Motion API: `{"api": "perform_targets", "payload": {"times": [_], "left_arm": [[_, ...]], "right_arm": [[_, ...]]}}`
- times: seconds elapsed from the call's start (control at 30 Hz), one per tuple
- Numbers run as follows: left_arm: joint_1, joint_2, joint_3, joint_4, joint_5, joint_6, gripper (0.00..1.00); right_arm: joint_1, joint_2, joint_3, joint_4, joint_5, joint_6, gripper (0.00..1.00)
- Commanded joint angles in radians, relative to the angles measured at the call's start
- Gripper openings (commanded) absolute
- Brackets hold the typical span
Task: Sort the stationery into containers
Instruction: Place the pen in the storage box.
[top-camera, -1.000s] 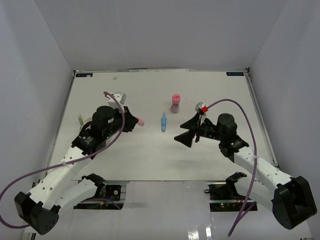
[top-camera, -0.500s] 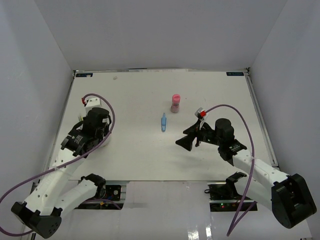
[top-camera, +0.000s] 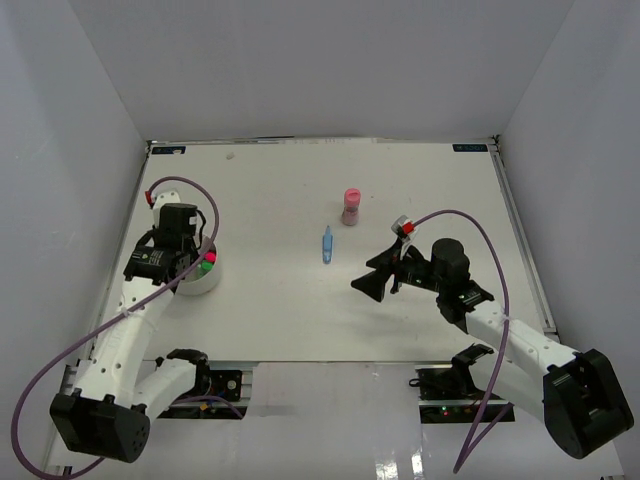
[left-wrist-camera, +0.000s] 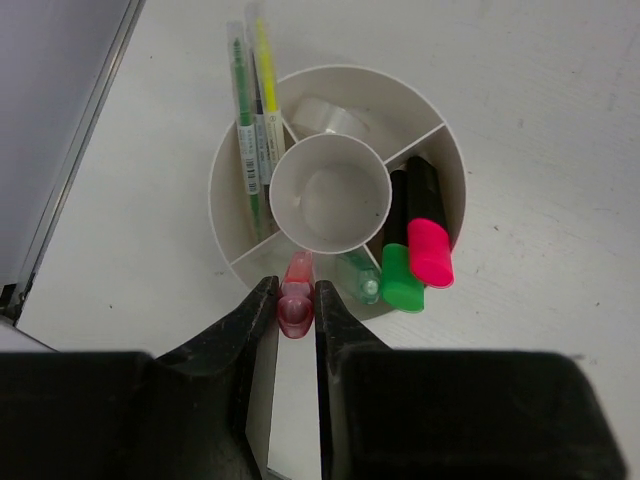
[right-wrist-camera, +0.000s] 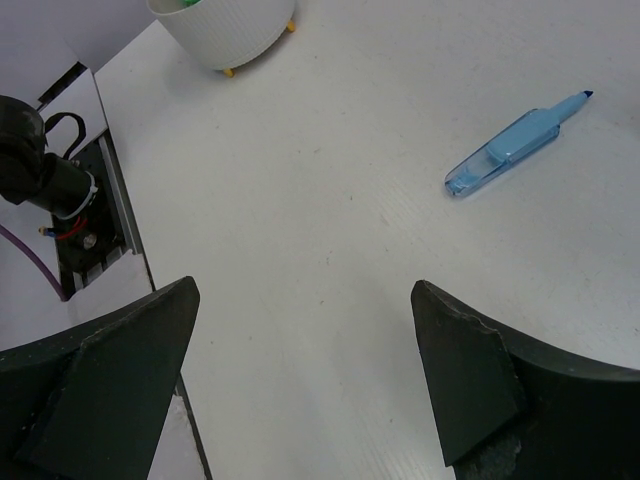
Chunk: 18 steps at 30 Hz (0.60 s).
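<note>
Blue pen (top-camera: 327, 245), pink cylinder (top-camera: 351, 206): one each

The pink highlighter (left-wrist-camera: 296, 306) in my left hand (left-wrist-camera: 296, 296) is translucent, glossy plastic; the hand itself is matt black plastic. The container (left-wrist-camera: 330, 195) is smooth, matt white plastic inside. At its four o'clock, the green cap (left-wrist-camera: 402, 282) and pink cap (left-wrist-camera: 432, 256) look satiny. The blue pen (right-wrist-camera: 515, 145) is clear-tinted plastic on the matt white surface (right-wrist-camera: 330, 250).

Stationery colours, white worktop (top-camera: 270, 300)
White ribbed container (right-wrist-camera: 225, 30); translucent pink highlighter (left-wrist-camera: 297, 305); green-capped marker (left-wrist-camera: 402, 285); pink-capped marker (left-wrist-camera: 432, 255); blue pen (right-wrist-camera: 510, 145); pink cylinder (top-camera: 351, 205).
</note>
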Motion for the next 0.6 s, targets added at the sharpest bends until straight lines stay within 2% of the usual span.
{"api": "perform_targets", "payload": {"times": [0.0, 0.37, 0.43, 0.47, 0.57], "left_arm": [[0.055, -0.015, -0.025, 0.081, 0.072, 0.073, 0.06], [0.072, 0.044, -0.056, 0.111, 0.122, 0.058, 0.18], [0.073, 0.044, -0.056, 0.109, 0.127, 0.054, 0.3], [0.073, 0.044, -0.056, 0.109, 0.125, 0.051, 0.4], [0.075, 0.039, -0.053, 0.103, 0.125, 0.046, 0.53]], "right_arm": [[-0.004, -0.014, -0.006, 0.041, 0.002, 0.006, 0.93], [-0.004, 0.01, -0.005, 0.045, 0.011, 0.006, 0.93], [-0.004, 0.015, -0.006, 0.05, 0.008, 0.005, 0.93], [-0.004, 0.021, -0.006, 0.051, 0.007, 0.006, 0.93], [-0.004, 0.03, -0.005, 0.052, 0.007, 0.006, 0.93]]}}
